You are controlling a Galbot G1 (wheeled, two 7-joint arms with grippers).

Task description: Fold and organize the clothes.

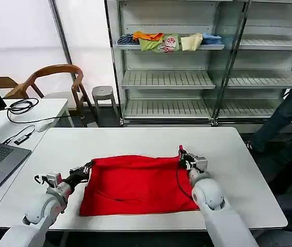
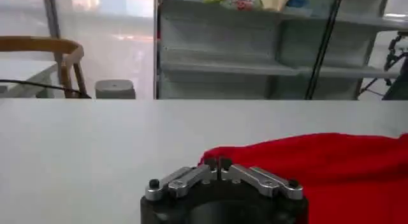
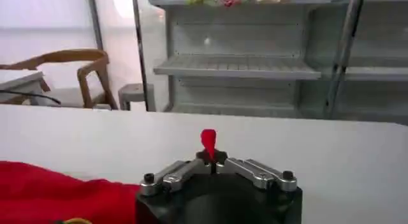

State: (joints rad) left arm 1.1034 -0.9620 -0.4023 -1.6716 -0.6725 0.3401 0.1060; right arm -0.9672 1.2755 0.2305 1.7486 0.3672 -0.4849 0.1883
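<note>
While the white counter (image 1: 135, 139) carries the load, the item list runs as follows. Shelf unit (image 1: 169, 80): grey metal, standing behind the counter, one upper shelf holding a row of small folded garments (image 1: 169, 41) in orange, green, cream and blue. Red T-shirt (image 1: 135, 185): lying on the near half of the counter, folded into a rough rectangle, far edge raised slightly at both corners, near edge close to the counter's front rim; no print visible on the side facing up. Wooden chair (image 1: 53, 80): behind the counter on the robot's left, beside a small grey stool (image 1: 103, 93). Left gripper (image 1: 86, 170): at the shirt's far left corner, jaws pressed together on the red cloth, as the left wrist view confirms (image 2: 218, 163). Right gripper (image 1: 183, 157): at the shirt's far right corner, jaws pinching a small upright tuft of red cloth, seen plainly in the right wrist view (image 3: 210, 156).
</note>
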